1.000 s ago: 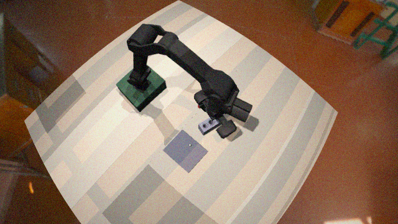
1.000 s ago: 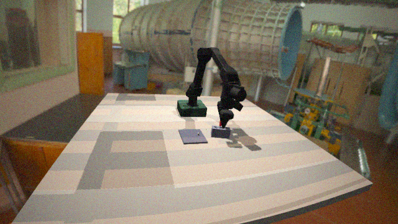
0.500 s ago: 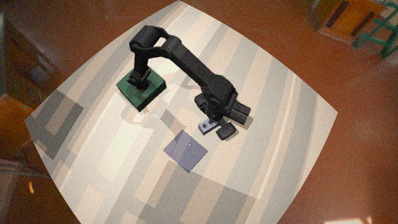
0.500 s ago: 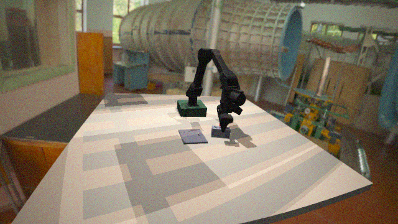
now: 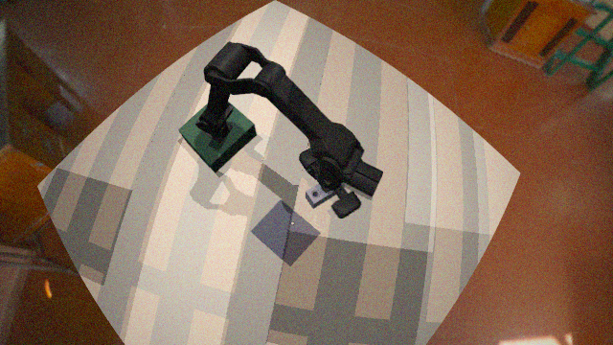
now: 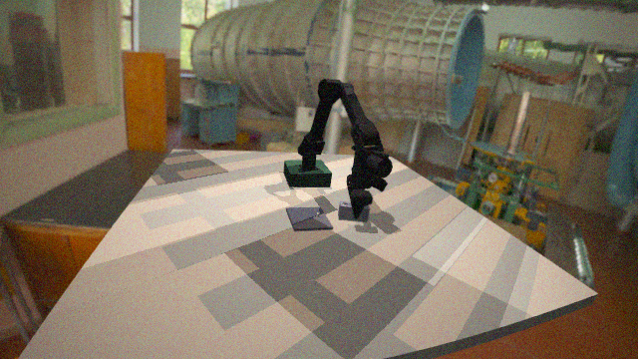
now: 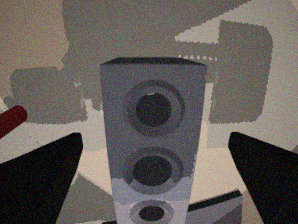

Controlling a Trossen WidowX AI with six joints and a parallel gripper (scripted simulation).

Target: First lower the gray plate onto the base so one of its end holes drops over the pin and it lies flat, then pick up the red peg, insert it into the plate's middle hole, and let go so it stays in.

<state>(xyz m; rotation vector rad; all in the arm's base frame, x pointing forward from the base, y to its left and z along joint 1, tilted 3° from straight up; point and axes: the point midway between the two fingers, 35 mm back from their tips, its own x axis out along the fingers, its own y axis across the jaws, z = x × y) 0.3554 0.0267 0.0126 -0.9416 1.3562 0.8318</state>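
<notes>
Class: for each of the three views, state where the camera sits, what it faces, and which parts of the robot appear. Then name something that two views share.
Top: overhead, looking down on the table; whole arm and green mount show.
Exterior: beside the table, facing the arm from low across it; whole arm shows.
Wrist: on the arm's end, looking down at the gray plate; only the open gripper's fingers show.
Shared: plate and base in top and wrist.
</notes>
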